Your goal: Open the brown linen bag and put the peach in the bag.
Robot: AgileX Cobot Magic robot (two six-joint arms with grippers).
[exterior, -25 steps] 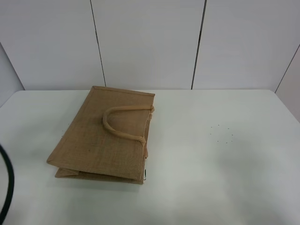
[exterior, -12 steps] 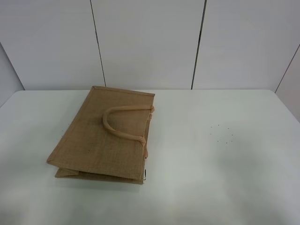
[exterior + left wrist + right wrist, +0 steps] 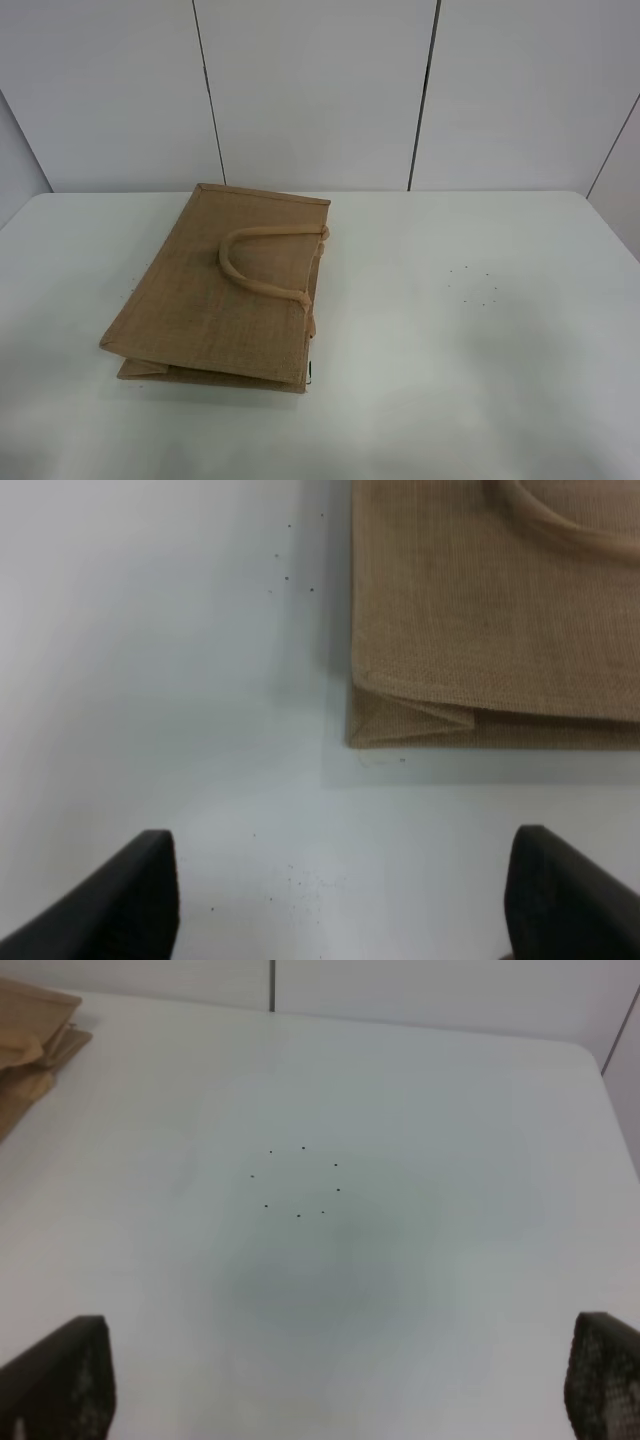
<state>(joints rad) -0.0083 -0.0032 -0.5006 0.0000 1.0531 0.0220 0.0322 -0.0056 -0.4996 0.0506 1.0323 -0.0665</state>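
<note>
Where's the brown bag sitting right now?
The brown bag lies flat and folded on the left half of the white table in the high view, handle on top. The left wrist view shows its corner just beyond the open left gripper.

The bag (image 3: 225, 290) is lying flat on the table (image 3: 480, 380), left of the middle and toward the back edge; one handle (image 3: 262, 262) is resting on top of it, and the other is sticking out at its right side; a ring of small dots (image 3: 472, 284) is sitting on the table well to the right of the bag; the wall (image 3: 320, 90) is standing behind the table.
</note>
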